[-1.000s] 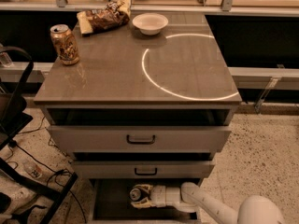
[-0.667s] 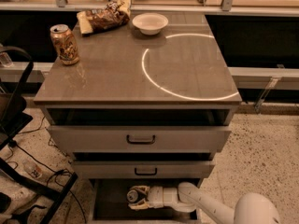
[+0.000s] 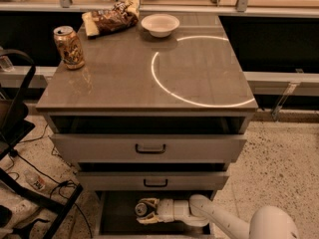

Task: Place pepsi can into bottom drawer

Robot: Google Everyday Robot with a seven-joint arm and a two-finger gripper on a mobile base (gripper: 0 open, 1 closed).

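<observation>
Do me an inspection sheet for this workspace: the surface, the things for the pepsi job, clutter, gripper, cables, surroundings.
Surface: grey cabinet top, with a bright ring of light on it.
Job's things: pepsi can inside the open bottom drawer, silver top towards the camera.
Clutter: tan patterned can, snack bag and white bowl, all towards the back of the top.
Gripper: gripper reached into the bottom drawer, fingers opening around the pepsi can.
Cables: dark cables on the floor left of the cabinet.
Surroundings: top drawer and middle drawer partly pulled out; black frame at left; speckled floor.
</observation>
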